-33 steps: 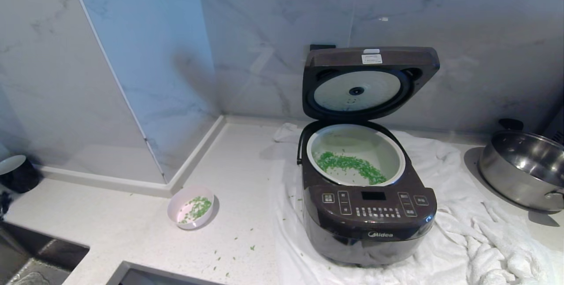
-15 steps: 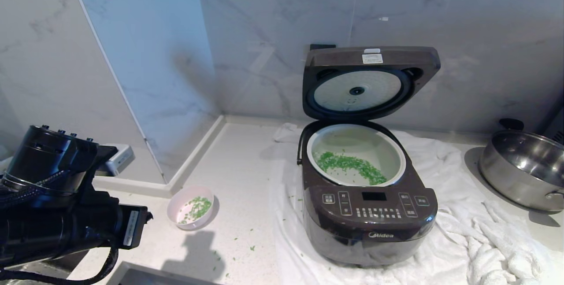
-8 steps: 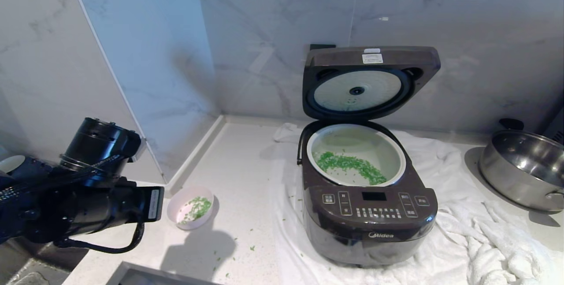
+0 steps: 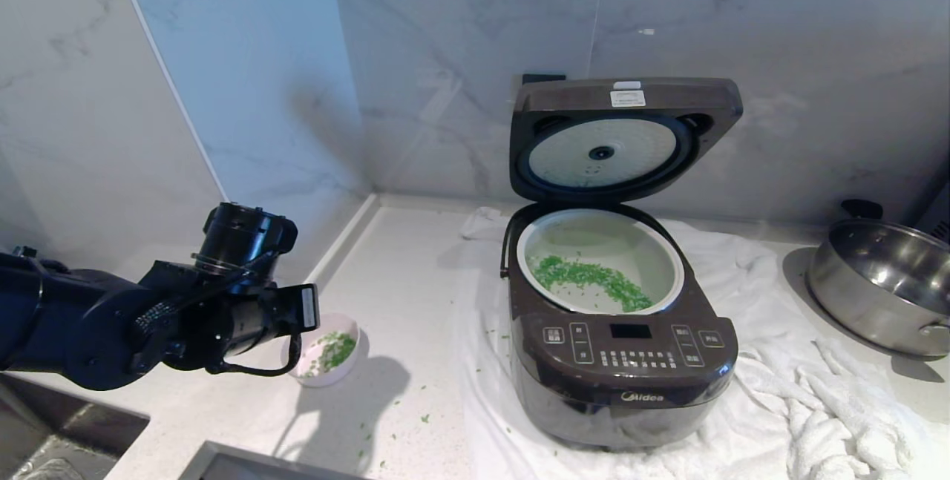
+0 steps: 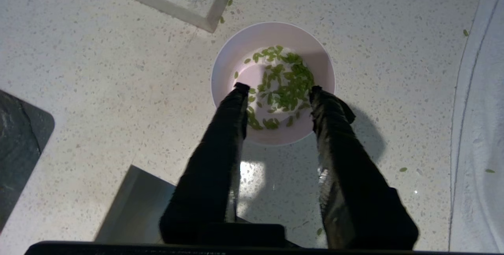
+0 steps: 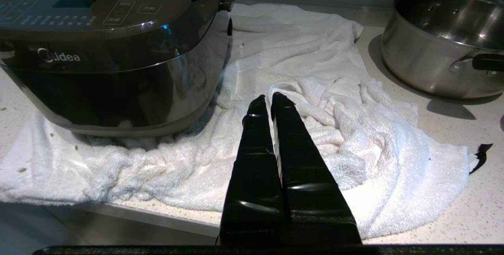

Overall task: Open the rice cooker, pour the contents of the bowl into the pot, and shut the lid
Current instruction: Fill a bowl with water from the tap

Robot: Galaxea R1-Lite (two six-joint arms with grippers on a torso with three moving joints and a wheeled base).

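- Cooker [image 4: 622,361], dark and boxy, sits on a white towel [image 4: 816,391] on the table [image 4: 401,294], right of centre in the head view.
- Its lid [image 4: 625,135] stands raised at the cooker's 12 o'clock edge, white disc facing forward.
- The white pot [image 4: 600,261] inside is uncovered; green bits [image 4: 590,278] lie in a curved band across its floor.
- The bowl [image 4: 326,352] rests upright on the table, well apart from the cooker at its 9 o'clock side, near the wall corner.
- More green bits [image 5: 281,85] remain in the bowl, and a few lie scattered on the table around it.
- The left gripper [image 5: 277,89] hangs over the bowl, pointing down; its jaws are spread, with one fingertip over each side of the bowl's inside. I cannot tell whether they touch it.
- In the head view the left arm reaches in from 9 o'clock, covering the bowl's far-left rim.
- The right gripper [image 6: 271,101] is parked well above table height before the table's front edge, at the cooker's 4 o'clock side, jaws pressed together and holding nothing.
- A steel pan [image 4: 883,283] stands on the table at the cooker's 3 o'clock side.
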